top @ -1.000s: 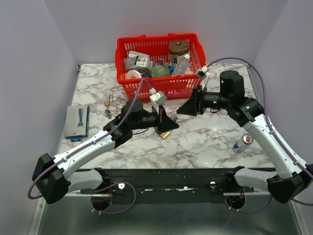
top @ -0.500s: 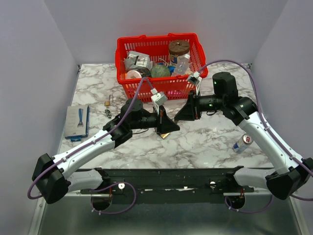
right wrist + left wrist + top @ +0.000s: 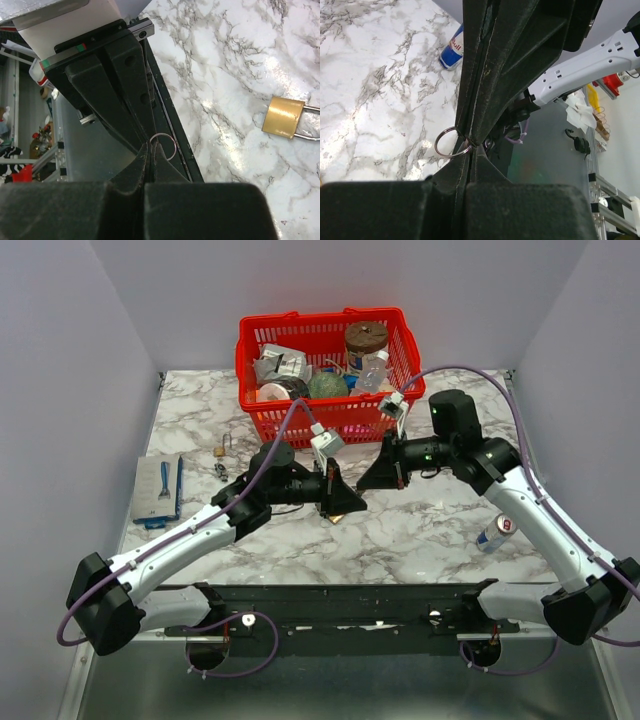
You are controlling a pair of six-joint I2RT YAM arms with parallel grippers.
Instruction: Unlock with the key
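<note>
My left gripper [image 3: 358, 506] and right gripper [image 3: 360, 485] meet tip to tip above the middle of the table, both shut. A silver key ring [image 3: 435, 142] sticks out where the tips meet, and also shows in the right wrist view [image 3: 175, 146]. The key itself is hidden between the fingers. In the left wrist view my own tips [image 3: 471, 150] touch the right gripper's fingers [image 3: 490, 75]. In the right wrist view my tips [image 3: 152, 146] touch the left gripper's fingers [image 3: 115, 90]. A brass padlock [image 3: 284, 117] lies flat on the marble, just below the left gripper [image 3: 337, 515].
A red basket [image 3: 320, 422] full of items stands at the back. A drink can [image 3: 495, 532] lies at the right. A tool pack [image 3: 158, 490] lies at the left. A second small padlock [image 3: 219, 450] and loose keys [image 3: 218, 472] lie left of centre.
My right gripper has moved left and a little down until its tips meet the left gripper's tips. The left arm has stayed almost still.
</note>
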